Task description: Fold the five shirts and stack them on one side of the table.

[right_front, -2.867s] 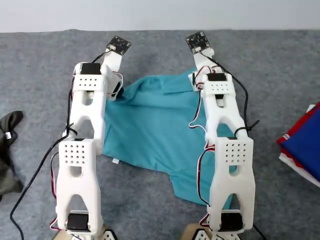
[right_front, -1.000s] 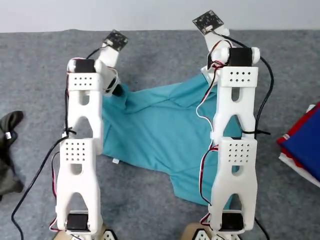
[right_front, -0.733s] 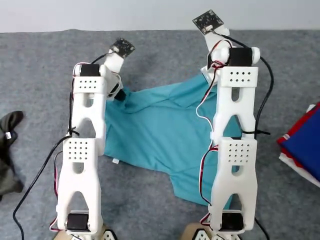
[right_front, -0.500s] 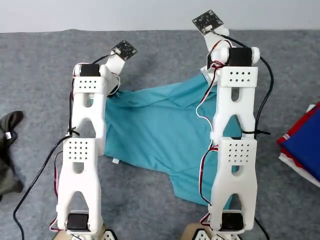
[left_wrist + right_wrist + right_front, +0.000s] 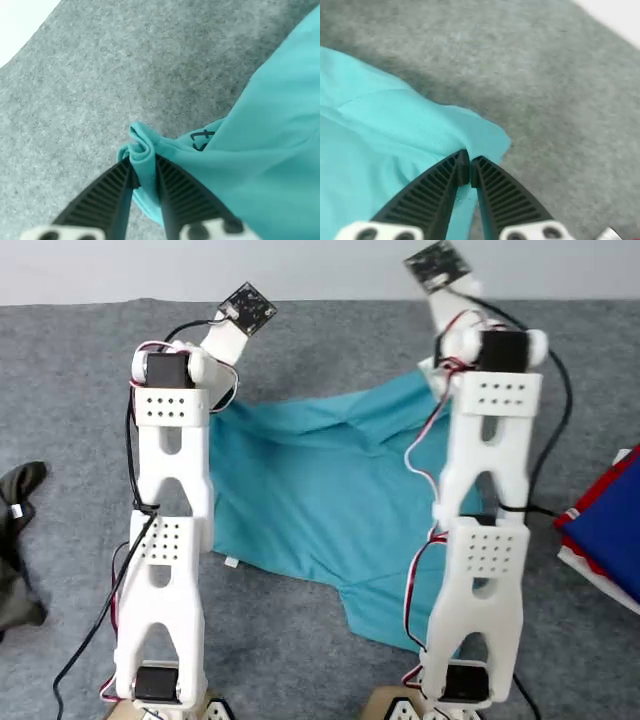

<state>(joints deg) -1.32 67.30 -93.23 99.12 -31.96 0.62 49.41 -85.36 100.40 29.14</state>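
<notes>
While the left gripper (image 5: 142, 167) clamps one bunched corner and the right gripper (image 5: 466, 167) the other of the teal fabric shirt (image 5: 320, 500) on the grey felt table (image 5: 90, 390) — I should raise both evenly, folding toward me.

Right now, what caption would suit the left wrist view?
Left gripper pinches a bunched corner of the teal shirt over the grey table.
</notes>
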